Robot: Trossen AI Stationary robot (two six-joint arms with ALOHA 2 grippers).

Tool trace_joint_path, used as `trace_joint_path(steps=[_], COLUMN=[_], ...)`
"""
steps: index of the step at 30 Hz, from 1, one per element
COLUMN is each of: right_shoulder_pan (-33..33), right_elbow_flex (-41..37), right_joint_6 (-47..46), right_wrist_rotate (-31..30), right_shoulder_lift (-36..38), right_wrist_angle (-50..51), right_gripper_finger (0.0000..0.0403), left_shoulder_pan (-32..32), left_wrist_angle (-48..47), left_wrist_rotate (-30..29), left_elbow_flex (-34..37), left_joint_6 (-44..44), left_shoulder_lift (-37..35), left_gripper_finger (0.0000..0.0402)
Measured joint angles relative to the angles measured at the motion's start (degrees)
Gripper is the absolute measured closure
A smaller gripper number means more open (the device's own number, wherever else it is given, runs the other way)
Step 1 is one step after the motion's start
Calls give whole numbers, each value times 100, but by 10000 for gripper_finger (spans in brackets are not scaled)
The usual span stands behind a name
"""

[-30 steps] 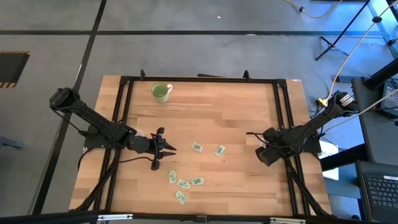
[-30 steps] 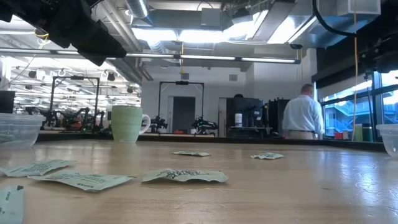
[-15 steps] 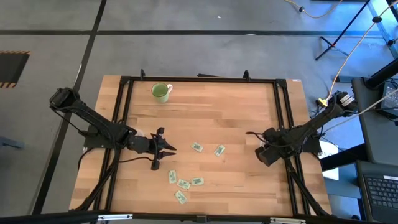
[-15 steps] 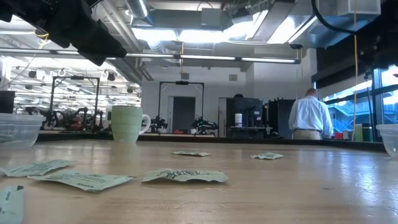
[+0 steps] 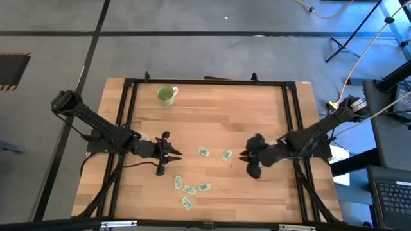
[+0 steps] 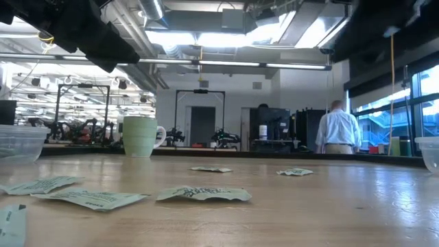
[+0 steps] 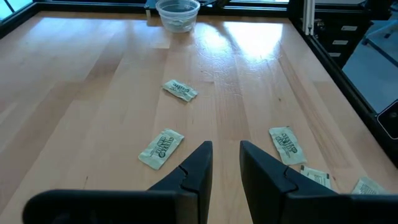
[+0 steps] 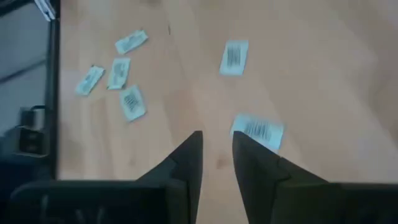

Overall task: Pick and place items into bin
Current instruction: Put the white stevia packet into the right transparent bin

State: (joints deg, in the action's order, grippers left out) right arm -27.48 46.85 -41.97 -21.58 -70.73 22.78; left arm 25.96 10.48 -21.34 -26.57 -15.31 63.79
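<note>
Several small light green and white packets lie flat on the wooden table: two near the middle [image 5: 203,152] [image 5: 227,154] and a cluster nearer the front edge [image 5: 189,190]. My right gripper [image 5: 244,156] hovers open just right of the middle pair, with one packet [image 8: 258,129] close beside its fingertips [image 8: 216,140]. My left gripper [image 5: 176,154] waits open at the left, above the table [image 7: 226,149], pointing at the packets. A clear plastic bin [image 7: 178,14] stands at the table's right side.
A light green mug [image 5: 166,95] stands at the far left of the table. A second clear bin [image 6: 19,143] shows in the low view. A black frame [image 5: 205,82] runs around the table. A person [image 6: 337,129] stands in the room behind.
My right gripper has swung from the table's right edge toward its middle, rising and rolling its wrist, and now hangs by the two middle packets. The packets have not moved. The person in the background has shifted a little.
</note>
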Motion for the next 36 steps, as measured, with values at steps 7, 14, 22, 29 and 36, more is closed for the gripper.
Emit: trace_joint_path(steps=[7, 14, 22, 29, 36], right_shoulder_pan=[517, 832, 1061, 1235, 1313], right_elbow_flex=[-9, -9, -11, -7, 13], right_joint_6=[1789, 2101, 1980, 1987, 1936], right_wrist_rotate=[360, 380, 587, 919, 921], right_shoulder_lift=[-932, -1807, -2469, -2880, -2987], right_wrist_angle=[-783, -1213, -1311, -1353, -1329], right_gripper_finger=[330, 333, 333, 333, 355], left_shoulder_pan=[0, 0, 0, 0, 0], left_wrist_angle=[-4, -4, -41, -111, -170], left_wrist_rotate=[41, 142, 177, 176, 175], left_elbow_flex=[0, 0, 0, -2, 0], left_joint_6=[-55, -61, -57, -55, -57], left_shoulder_lift=[0, 0, 0, 0, 0], left_gripper_finger=[327, 327, 327, 327, 327])
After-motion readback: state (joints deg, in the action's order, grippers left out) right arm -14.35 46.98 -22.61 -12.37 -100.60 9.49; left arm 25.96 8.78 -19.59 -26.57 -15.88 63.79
